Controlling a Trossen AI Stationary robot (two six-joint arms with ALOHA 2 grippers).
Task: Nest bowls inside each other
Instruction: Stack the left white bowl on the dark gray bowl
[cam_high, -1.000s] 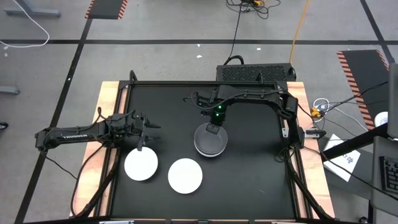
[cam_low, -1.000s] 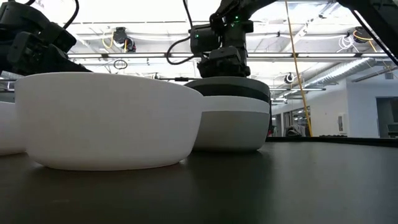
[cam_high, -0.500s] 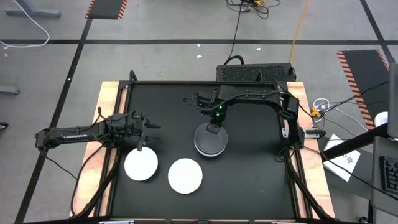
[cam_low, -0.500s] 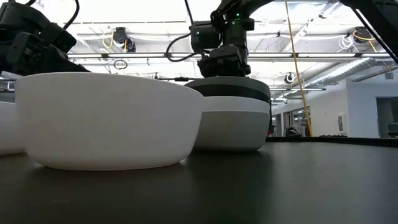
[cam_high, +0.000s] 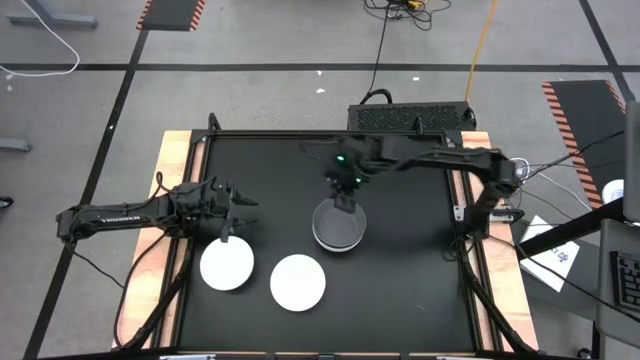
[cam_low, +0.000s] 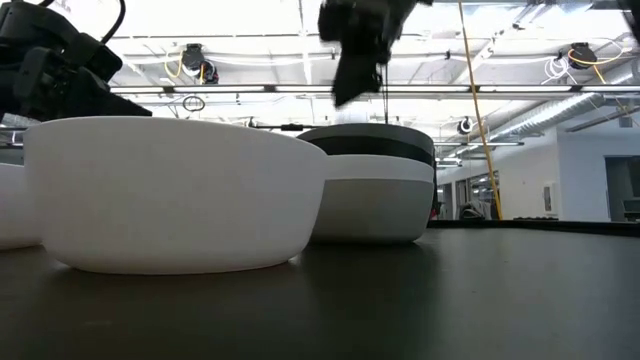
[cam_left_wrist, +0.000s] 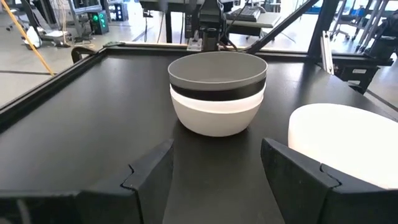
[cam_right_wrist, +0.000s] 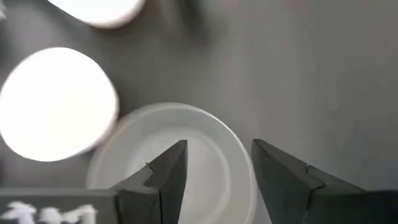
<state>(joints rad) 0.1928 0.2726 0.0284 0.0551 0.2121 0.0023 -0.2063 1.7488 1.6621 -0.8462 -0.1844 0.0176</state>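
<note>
High view: stack of nested bowls (cam_high: 338, 227) is seen mid-table, two white bowls (cam_high: 227, 266) near the front left. Right gripper (cam_high: 343, 197) is held open and empty above the stack; left gripper (cam_high: 236, 213) open, empty. Bowls are judged rigid, smooth, breakable, best pinched at the rim.

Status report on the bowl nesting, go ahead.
Right hand open, empty, above the nested stack. Left hand open, idle beside two loose white bowls. Nothing in the way.
</note>
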